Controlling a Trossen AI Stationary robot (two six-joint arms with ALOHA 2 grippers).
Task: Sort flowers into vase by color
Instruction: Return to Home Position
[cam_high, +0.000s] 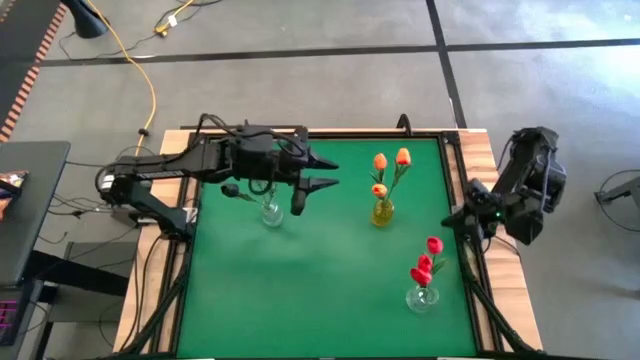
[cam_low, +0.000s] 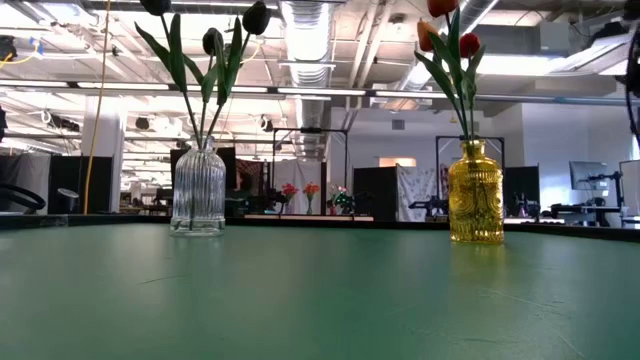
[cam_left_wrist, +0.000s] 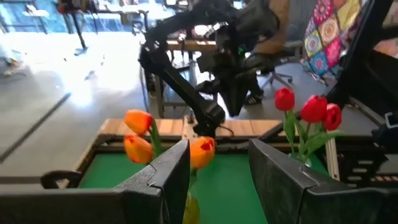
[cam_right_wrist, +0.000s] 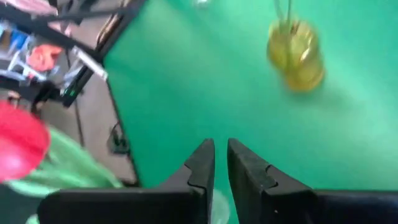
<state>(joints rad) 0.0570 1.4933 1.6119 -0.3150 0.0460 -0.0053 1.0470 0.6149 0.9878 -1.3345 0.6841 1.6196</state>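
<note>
Your sorting looks done, as far as these views show: nine tulips, all in vases, and none lying loose on the green counter (cam_high: 300, 300).

- **Black:** three black tulips (cam_low: 256, 16) stand in the ribbed clear vase (cam_low: 198, 195), toward the left edge.
- **Orange:** three orange tulips (cam_high: 380, 162) stand in the yellow vase (cam_high: 382, 212), about mid-counter.
- **Red:** three red tulips (cam_high: 434, 245) stand in the second clear vase (cam_high: 422, 296), by the right edge.

Your left pincer (cam_high: 333, 174) hangs partly open and empty over the counter, just beside the ribbed clear vase. I judge that sending this arm home is all that's left. Your right pincer (cam_right_wrist: 221, 149) is nearly closed on nothing, its arm folded at the right edge.
</note>
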